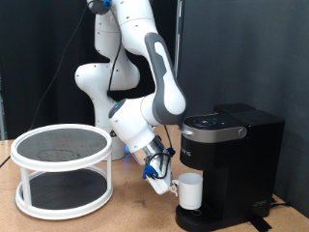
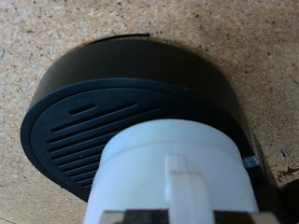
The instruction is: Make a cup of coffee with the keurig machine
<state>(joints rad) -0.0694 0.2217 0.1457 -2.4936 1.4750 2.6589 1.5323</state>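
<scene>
The white cup (image 1: 189, 191) stands on the round black drip tray (image 1: 198, 218) of the black keurig machine (image 1: 237, 155), under its brew head, with the lid down. My gripper (image 1: 166, 182) is at the cup's side on the exterior view's left, low and tilted, and appears shut on the cup's handle. In the wrist view the cup (image 2: 173, 163) fills the near field with its handle (image 2: 180, 187) running straight toward my hand. The slotted drip tray (image 2: 89, 126) lies beneath it. My fingertips barely show at the picture's edge.
A white round two-tier wire stand (image 1: 63, 166) sits on the wooden table (image 1: 126, 217) at the exterior view's left. The arm's base stands behind it. A dark curtain hangs at the back.
</scene>
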